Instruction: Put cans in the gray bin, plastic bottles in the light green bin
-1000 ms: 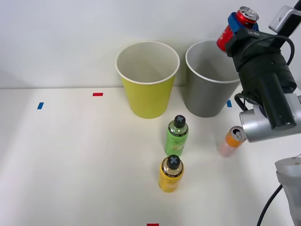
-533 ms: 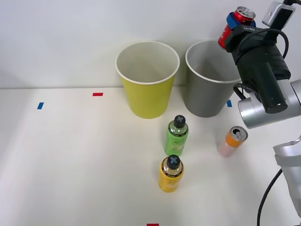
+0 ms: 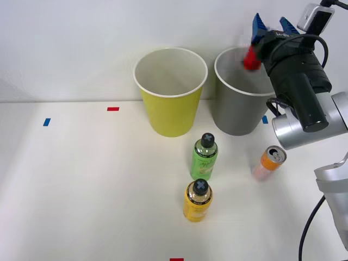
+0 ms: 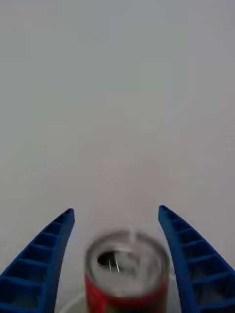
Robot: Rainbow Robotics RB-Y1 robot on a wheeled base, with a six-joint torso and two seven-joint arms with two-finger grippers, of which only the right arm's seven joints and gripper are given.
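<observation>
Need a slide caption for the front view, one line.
Right gripper open above the gray bin, red can dropping toward it.

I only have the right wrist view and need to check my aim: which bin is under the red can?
Observer: The gray bin. The red can is at its mouth, just below the open claw.
Operator: Any can on the table?
Observer: Yes, the orange can stands upright in front of the gray bin.
Operator: And the bottles?
Observer: The green bottle and the yellow bottle stand upright in front of the light green bin.
</observation>
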